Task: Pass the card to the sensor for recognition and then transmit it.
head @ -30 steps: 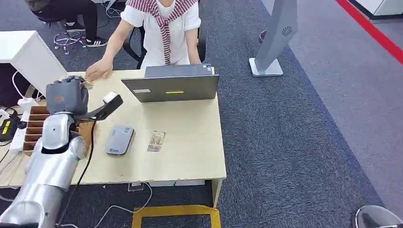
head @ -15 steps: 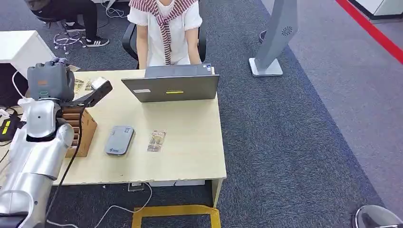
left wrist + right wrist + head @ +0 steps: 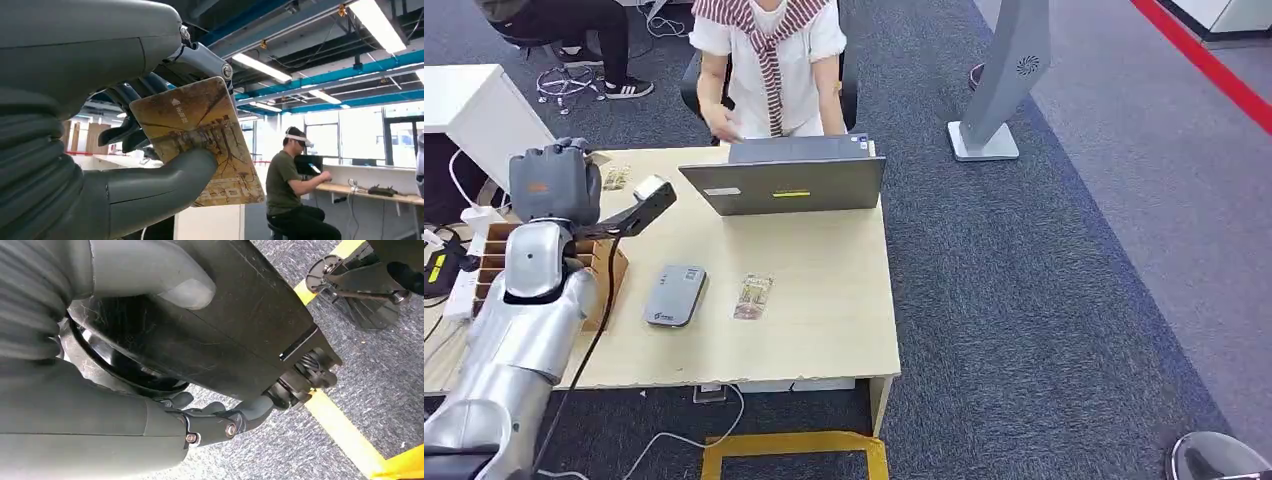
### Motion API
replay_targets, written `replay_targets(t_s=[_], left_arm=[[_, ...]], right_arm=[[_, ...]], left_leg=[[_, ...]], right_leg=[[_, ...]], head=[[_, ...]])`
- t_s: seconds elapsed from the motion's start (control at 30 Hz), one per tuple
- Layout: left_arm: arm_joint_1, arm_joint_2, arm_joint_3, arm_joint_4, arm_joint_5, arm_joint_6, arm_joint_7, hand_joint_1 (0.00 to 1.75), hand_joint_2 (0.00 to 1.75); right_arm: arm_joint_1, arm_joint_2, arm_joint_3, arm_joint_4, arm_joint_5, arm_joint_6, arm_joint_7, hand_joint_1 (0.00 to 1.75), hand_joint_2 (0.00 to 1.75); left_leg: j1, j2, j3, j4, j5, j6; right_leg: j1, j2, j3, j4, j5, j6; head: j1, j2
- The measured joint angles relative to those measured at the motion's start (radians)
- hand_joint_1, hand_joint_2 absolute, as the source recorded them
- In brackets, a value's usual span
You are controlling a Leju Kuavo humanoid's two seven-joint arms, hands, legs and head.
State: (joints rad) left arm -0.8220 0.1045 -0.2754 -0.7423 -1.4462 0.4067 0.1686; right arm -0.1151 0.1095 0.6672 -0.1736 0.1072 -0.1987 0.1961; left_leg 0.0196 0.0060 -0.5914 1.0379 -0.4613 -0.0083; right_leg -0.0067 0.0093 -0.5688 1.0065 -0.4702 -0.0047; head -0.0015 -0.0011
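Note:
My left hand (image 3: 554, 185) is raised above the table's far left part, over a slotted wooden box (image 3: 544, 262). In the left wrist view its thumb and fingers (image 3: 150, 185) pinch a brown patterned card (image 3: 200, 135), held up flat. The grey card sensor (image 3: 674, 294) lies flat on the table (image 3: 824, 320), nearer to me and to the right of that hand. A second patterned card (image 3: 753, 296) lies just right of the sensor. My right hand (image 3: 100, 405) hangs low beside my body, its fingers (image 3: 225, 420) apart and holding nothing.
A grey laptop (image 3: 789, 180) stands open at the table's far edge, with a person (image 3: 769, 60) seated behind it. More cards (image 3: 614, 178) lie at the far left corner. Cables and a power strip (image 3: 459, 285) lie left of the box.
My left hand swung left and away, then came back right over the box. The person's hand left the table's far left corner and is now behind the laptop.

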Motion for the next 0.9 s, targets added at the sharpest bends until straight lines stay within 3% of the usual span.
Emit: replay_targets(t_s=[0.63,0.7,0.9], left_arm=[[0.002,-0.009,0.0,0.024,0.0,0.0,0.017,1.75,1.75],[0.002,-0.008,0.0,0.025,0.0,0.0,0.017,0.0,1.75],[0.007,-0.008,0.0,0.025,0.006,0.011,0.022,0.0,1.75]], right_arm=[[0.0,0.0,-0.002,-0.001,0.0,-0.001,0.009,0.0,1.75],[0.0,0.0,-0.002,-0.001,0.0,-0.001,0.01,0.0,1.75],[-0.001,0.0,-0.002,-0.001,0.001,-0.001,0.012,0.0,1.75]], left_leg=[[0.0,0.0,-0.001,0.0,0.0,0.0],[0.0,0.0,0.0,0.0,0.0,0.0],[0.0,0.0,-0.001,0.0,0.0,0.0]], right_leg=[[0.0,0.0,0.0,0.0,0.0,0.0],[0.0,0.0,0.0,0.0,0.0,0.0],[0.0,0.0,0.0,0.0,0.0,0.0]], head=[[0.0,0.0],[0.0,0.0],[0.0,0.0]])
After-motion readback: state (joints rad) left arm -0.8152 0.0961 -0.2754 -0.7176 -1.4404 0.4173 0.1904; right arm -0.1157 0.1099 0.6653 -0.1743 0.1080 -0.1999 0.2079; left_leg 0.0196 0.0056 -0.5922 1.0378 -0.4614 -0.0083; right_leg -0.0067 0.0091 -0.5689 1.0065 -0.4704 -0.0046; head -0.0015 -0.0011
